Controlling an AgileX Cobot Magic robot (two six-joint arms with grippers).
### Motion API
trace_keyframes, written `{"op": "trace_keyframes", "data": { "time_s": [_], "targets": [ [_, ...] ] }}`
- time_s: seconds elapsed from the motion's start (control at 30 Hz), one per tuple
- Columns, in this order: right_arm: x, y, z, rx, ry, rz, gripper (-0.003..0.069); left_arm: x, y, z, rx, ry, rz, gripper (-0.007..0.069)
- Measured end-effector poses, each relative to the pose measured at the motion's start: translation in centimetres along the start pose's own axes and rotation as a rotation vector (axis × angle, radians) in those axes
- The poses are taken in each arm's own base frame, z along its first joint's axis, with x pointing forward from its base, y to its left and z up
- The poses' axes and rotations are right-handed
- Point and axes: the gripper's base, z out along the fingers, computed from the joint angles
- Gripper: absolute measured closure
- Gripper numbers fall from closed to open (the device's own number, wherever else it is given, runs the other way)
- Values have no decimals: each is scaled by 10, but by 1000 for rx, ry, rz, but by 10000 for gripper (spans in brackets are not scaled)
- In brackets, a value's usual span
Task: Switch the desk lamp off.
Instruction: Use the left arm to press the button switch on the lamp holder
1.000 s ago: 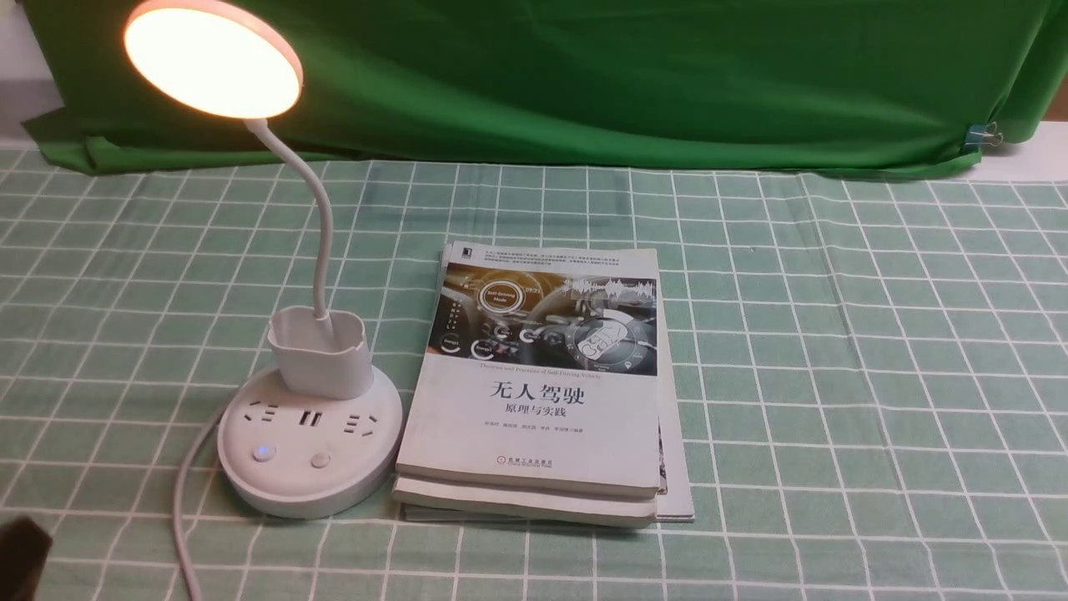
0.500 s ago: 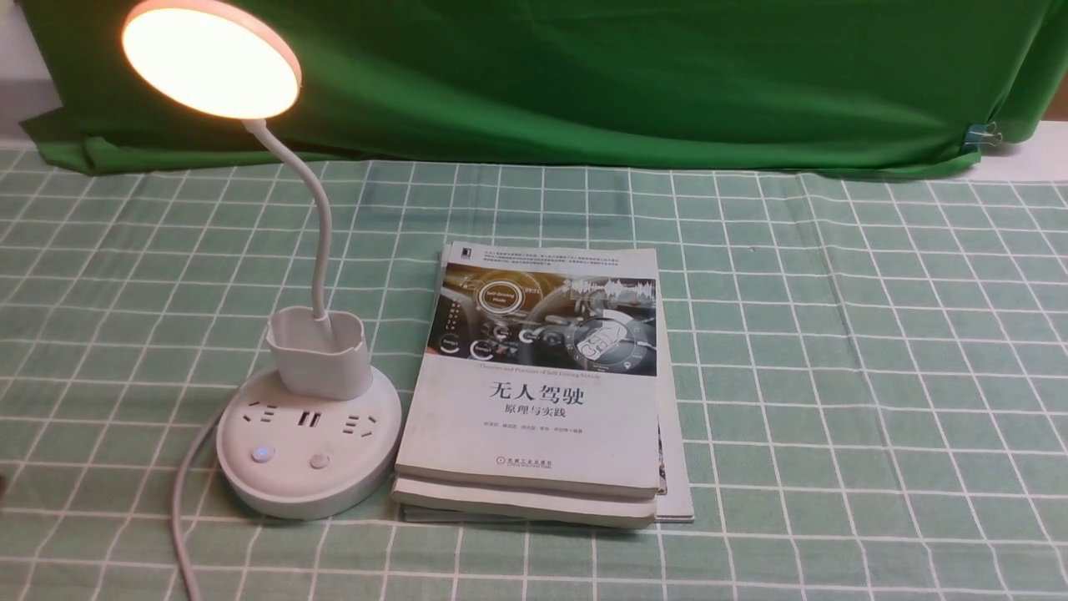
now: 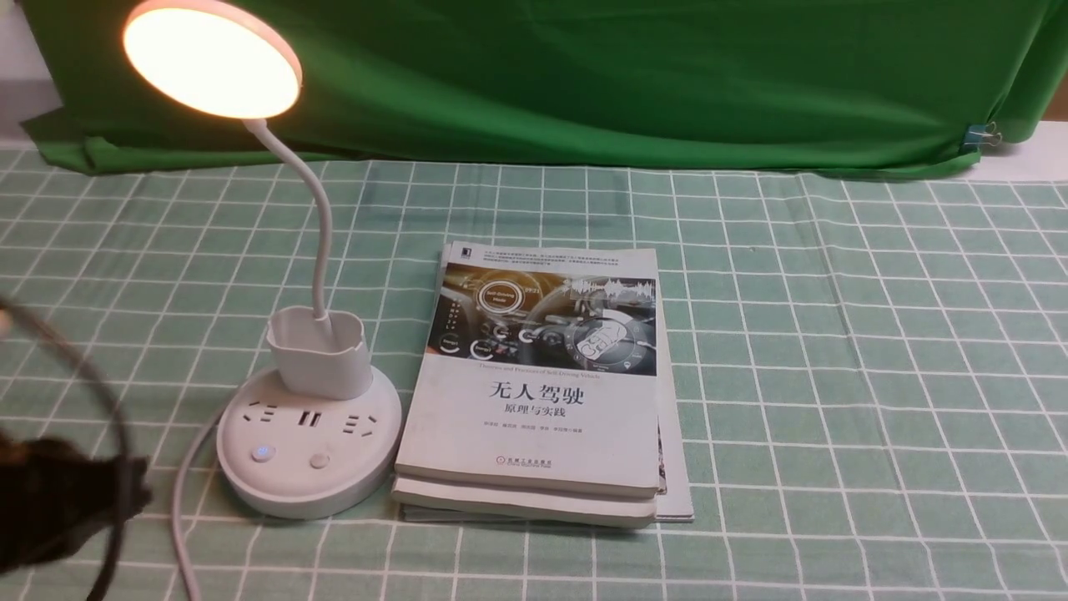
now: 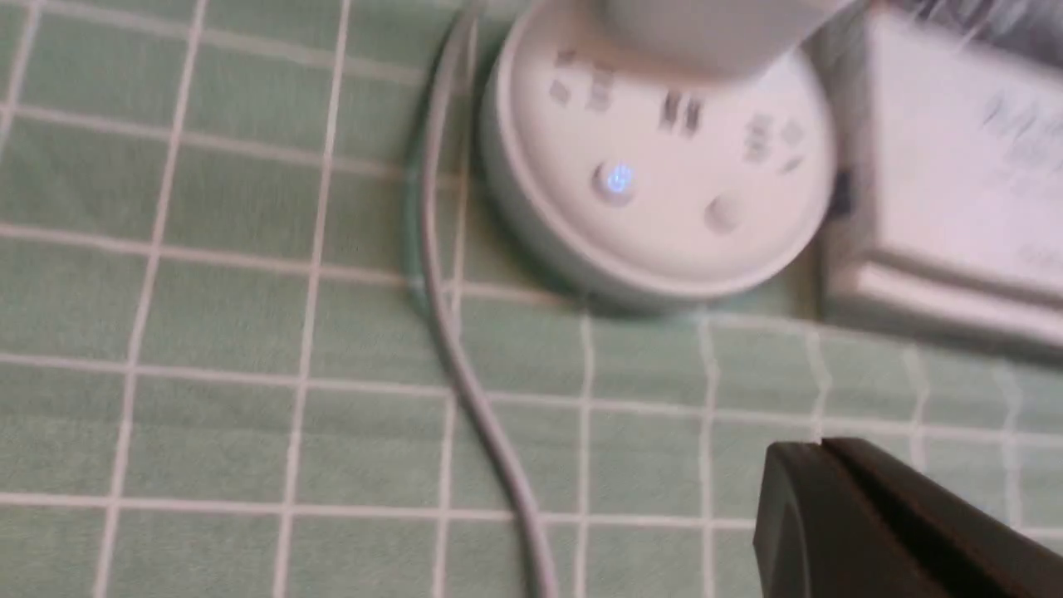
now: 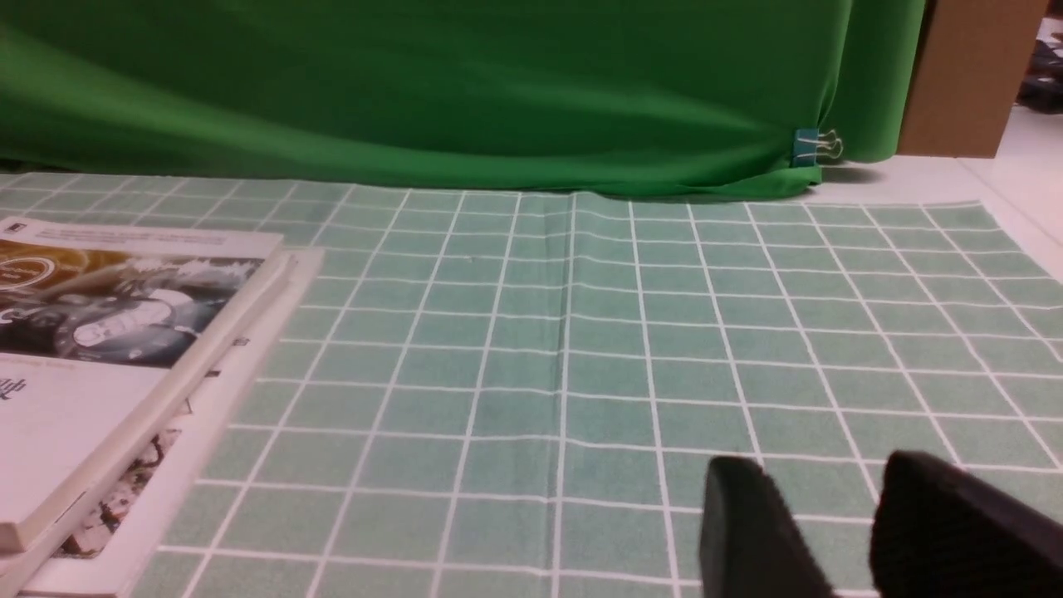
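The left gripper has moved in toward the lit desk lamp, jaws pressed together. Next, it must push a button. The right gripper has spread jaws.

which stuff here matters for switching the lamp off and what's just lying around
For the job: desk lamp, its base buttons, left gripper.
Lying about: stack of books, green backdrop, binder clip.

the left fingers and a trailing cable have swung into view beside the desk lamp.
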Motion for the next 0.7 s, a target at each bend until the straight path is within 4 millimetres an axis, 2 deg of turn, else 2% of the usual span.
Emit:
{"op": "trace_keyframes", "data": {
  "time_s": [0.07, 0.17, 0.27, 0.43, 0.7],
  "targets": [
    [0, 0, 0, 0, 0, 0, 417, -7, -2, 9, 7, 46, 24, 624],
    [0, 0, 0, 0, 0, 0, 417, -26, -15, 38, 22, 195, 110, 624],
    [0, 0, 0, 0, 0, 0, 417, -36, -29, 58, 27, 303, 172, 624],
    [0, 0, 0, 0, 0, 0, 417, -58, -44, 90, 15, 377, 229, 624],
    [0, 0, 0, 0, 0, 0, 417, -87, -46, 129, -30, 416, 269, 624]
  ]
}}
